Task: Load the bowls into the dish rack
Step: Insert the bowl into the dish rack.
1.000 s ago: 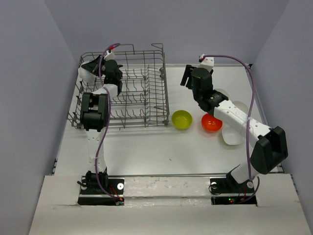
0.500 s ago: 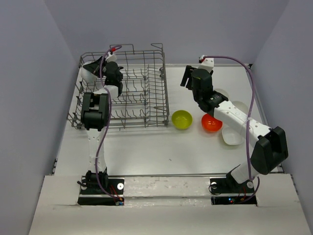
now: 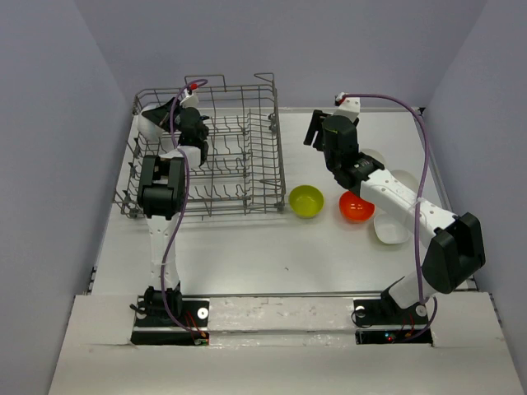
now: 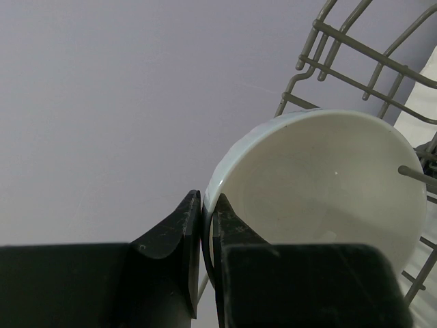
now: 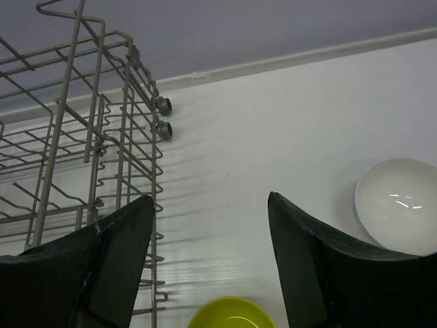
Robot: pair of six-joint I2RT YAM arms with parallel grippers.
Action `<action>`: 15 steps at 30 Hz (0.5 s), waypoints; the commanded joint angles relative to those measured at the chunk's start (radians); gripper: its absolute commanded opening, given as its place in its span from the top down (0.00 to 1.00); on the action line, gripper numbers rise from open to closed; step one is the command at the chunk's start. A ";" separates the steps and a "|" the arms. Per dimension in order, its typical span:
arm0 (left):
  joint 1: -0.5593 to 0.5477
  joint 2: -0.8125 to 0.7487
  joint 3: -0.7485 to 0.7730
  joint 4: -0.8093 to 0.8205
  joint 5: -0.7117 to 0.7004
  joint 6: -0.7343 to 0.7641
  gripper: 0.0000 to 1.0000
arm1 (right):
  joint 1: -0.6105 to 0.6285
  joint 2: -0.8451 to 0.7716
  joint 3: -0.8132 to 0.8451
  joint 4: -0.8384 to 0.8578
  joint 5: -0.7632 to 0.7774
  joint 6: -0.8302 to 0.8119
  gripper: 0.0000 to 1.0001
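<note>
My left gripper (image 3: 168, 114) is shut on the rim of a white bowl (image 3: 150, 123), holding it tilted over the far left corner of the grey wire dish rack (image 3: 277, 164). In the left wrist view the fingertips (image 4: 193, 205) pinch the white bowl (image 4: 321, 184) at its edge, with rack wires (image 4: 355, 51) behind it. My right gripper (image 3: 314, 128) hangs open and empty to the right of the rack. On the table lie a yellow-green bowl (image 3: 305, 201), a red bowl (image 3: 356, 206) and a white bowl (image 3: 392, 229).
The right wrist view shows the open right gripper (image 5: 209, 199) over bare table, the rack's side (image 5: 102, 137) at its left, the yellow-green bowl's rim (image 5: 229, 314) below and another white bowl (image 5: 399, 205) at the right. Walls close in behind and beside the table.
My left gripper has barely moved, still holding the white bowl over the rack's far left corner. The right arm has not moved.
</note>
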 commanded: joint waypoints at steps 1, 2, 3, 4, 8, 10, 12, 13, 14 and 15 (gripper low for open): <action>-0.017 0.008 -0.012 0.082 -0.022 -0.025 1.00 | 0.004 -0.038 0.003 0.066 0.010 0.003 0.27; -0.017 0.013 -0.012 0.082 -0.022 -0.027 1.00 | 0.004 -0.038 0.003 0.066 0.012 0.003 0.27; -0.017 0.014 -0.014 0.082 -0.021 -0.028 1.00 | 0.004 -0.038 0.003 0.067 0.012 0.003 0.27; -0.019 0.016 -0.014 0.084 -0.019 -0.031 1.00 | 0.004 -0.038 0.003 0.067 0.013 0.001 0.27; -0.020 0.028 -0.011 0.093 -0.021 -0.034 1.00 | 0.004 -0.037 0.004 0.069 0.013 0.000 0.27; -0.022 0.033 -0.011 0.094 -0.019 -0.039 1.00 | 0.004 -0.037 0.004 0.067 0.015 0.000 0.27; -0.024 0.037 -0.009 0.093 -0.018 -0.045 1.00 | 0.004 -0.035 0.004 0.069 0.013 0.000 0.27; -0.024 0.037 -0.009 0.093 -0.016 -0.047 1.00 | 0.004 -0.035 0.003 0.067 0.015 0.001 0.27; -0.024 0.040 -0.009 0.093 -0.016 -0.048 1.00 | 0.004 -0.035 0.001 0.069 0.015 0.003 0.27; -0.024 0.042 -0.009 0.093 -0.018 -0.048 1.00 | 0.004 -0.035 0.001 0.069 0.015 0.001 0.27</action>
